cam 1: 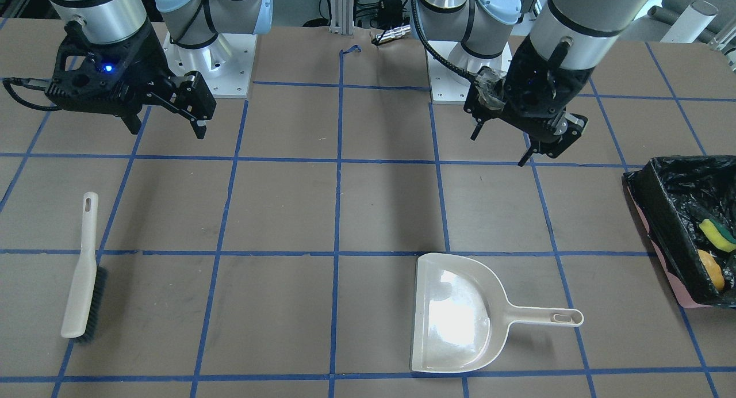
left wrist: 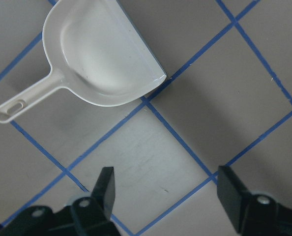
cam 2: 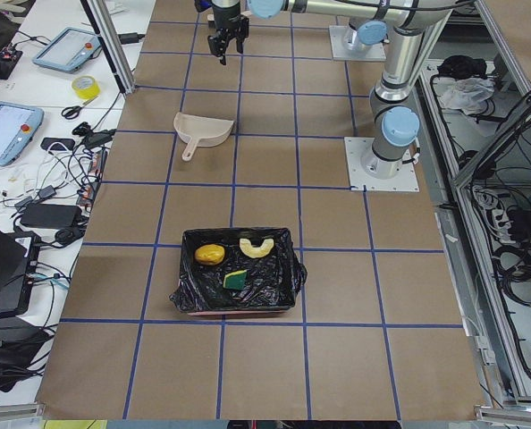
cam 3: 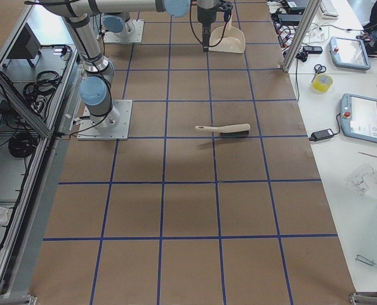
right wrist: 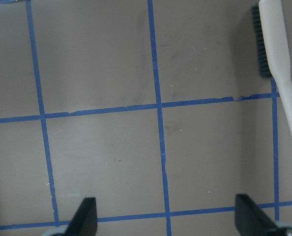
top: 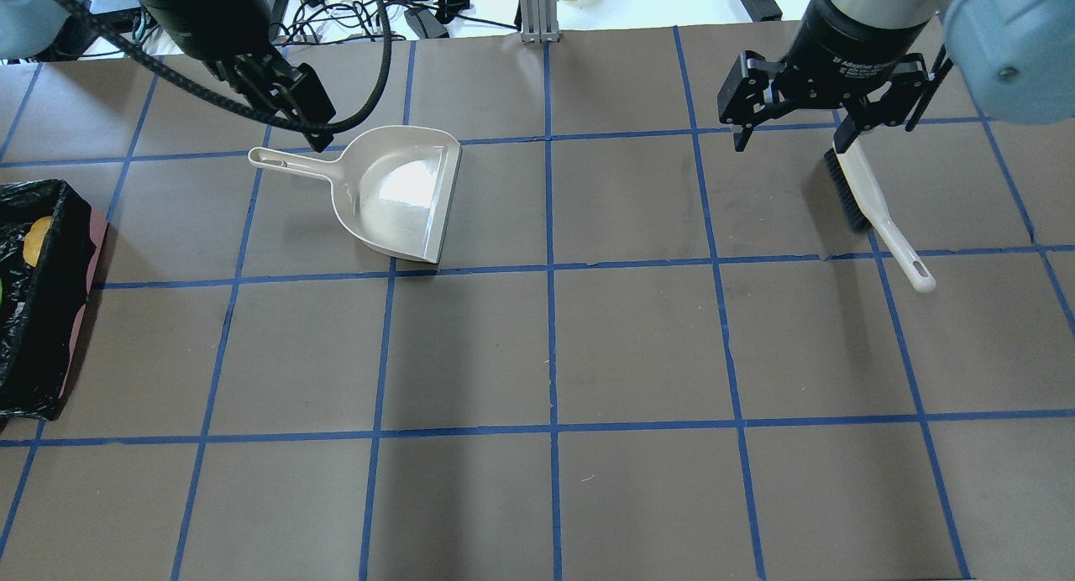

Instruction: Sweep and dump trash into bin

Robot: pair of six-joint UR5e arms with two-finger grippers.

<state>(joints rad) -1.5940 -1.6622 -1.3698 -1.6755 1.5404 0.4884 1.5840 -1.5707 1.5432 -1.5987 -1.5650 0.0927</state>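
The bin [cam 1: 658,214], a pink box with a black bag, stands at the table end on my left side. It holds the trash: the yellow-green sponge [cam 1: 716,234], the golden-brown lump [cam 1: 713,268] and, in the exterior left view, the pale half-ring [cam 2: 257,248]. The beige dustpan [top: 395,191] lies empty on the table. The beige brush [top: 869,199] lies flat. My left gripper [left wrist: 168,189] is open and empty above the table near the dustpan's handle. My right gripper [right wrist: 168,221] is open and empty, hovering high above the table, nearer the brush's handle end.
Brown table with a blue tape grid. The arm bases [cam 1: 210,58] stand on plates at the table's robot side. Cables and tablets [cam 2: 6,130] lie on a side bench off the table.
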